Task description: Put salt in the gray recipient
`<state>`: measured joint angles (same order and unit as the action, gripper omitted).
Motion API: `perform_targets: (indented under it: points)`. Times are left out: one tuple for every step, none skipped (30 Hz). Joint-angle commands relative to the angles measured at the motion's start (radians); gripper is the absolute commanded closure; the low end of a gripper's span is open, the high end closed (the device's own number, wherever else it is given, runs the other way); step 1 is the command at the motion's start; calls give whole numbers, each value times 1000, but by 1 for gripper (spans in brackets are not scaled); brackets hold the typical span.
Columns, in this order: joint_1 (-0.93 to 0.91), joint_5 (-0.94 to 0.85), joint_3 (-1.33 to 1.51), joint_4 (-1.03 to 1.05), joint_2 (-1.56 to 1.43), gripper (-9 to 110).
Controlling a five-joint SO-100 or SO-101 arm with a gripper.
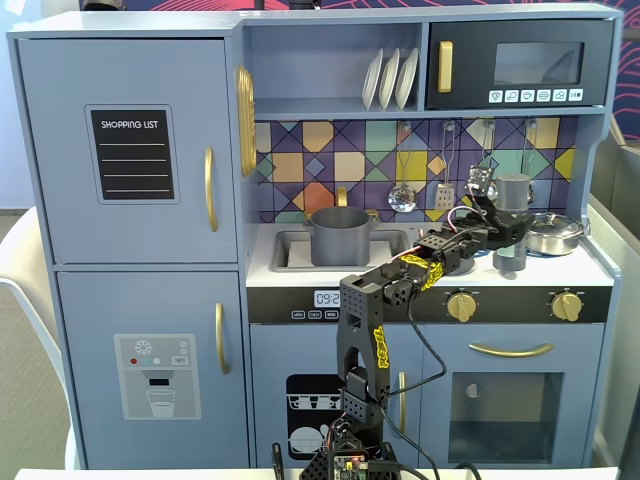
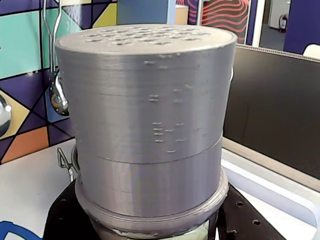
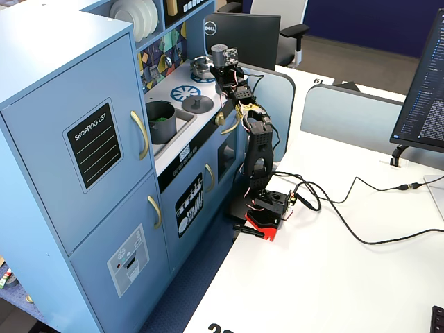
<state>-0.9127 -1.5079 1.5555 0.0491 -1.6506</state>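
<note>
In the wrist view the salt shaker (image 2: 150, 125) fills nearly the whole picture, upright, its perforated pale cap on top and the dark parts of the claw showing just under it at five and seven o'clock. The fingertips themselves are cut off by the bottom edge, so the grip cannot be seen directly there. In a fixed view from the front the claw (image 1: 503, 232) sits against the shaker's body with the shaker (image 1: 512, 195) standing clear above the stove top, so I judge it to be clamped on the shaker and carrying it off the surface.

The arm (image 1: 375, 340) rises from its base on the white desk (image 3: 333, 277) and reaches to about one o'clock, over the toy kitchen's (image 1: 130, 200) stove side. Just beside the shaker at three o'clock lies a shiny silver pan (image 1: 553, 233).

The relation that matters: the gray pot (image 1: 341, 235) stands in the sink recess, well apart from the claw at roughly nine o'clock in that front view, and somewhat lower than the raised shaker. The shaker's long axis is vertical, so the carry would run leftward along the counter, then a tilt over the pot's open mouth.

In the side fixed view the pot (image 3: 160, 119) shows something green inside, too small to identify. Whether the flat gray lid (image 3: 196, 103) lies in the path is hard to tell.
</note>
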Motion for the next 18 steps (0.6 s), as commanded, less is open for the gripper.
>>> perform_targets:
  points:
    - [-11, 25, -14, -38, -11, 101]
    - [-9, 34, -12, -40, -11, 101]
    - [-8, 41, -11, -41, -9, 101]
    - [-5, 49, -11, -43, -8, 101]
    - [-2, 58, -11, -44, -6, 101]
    - [3, 64, -9, -46, -6, 101]
    - [5, 64, -5, -54, -6, 101]
    - [8, 63, 5, -64, -6, 101]
    - [8, 60, 14, -74, -6, 101]
    - [8, 58, 25, -78, -8, 101]
    - [8, 58, 37, -81, -11, 101]
    - [8, 57, 51, -83, -17, 101]
    - [8, 55, 67, -87, -21, 101]
    - [6, 51, 83, -95, -25, 101]
    - [5, 46, 94, -100, -28, 101]
    - [3, 43, 101, -101, -29, 101]
    - [3, 38, 109, -101, -32, 101]
    - [2, 38, 112, -101, -32, 97]
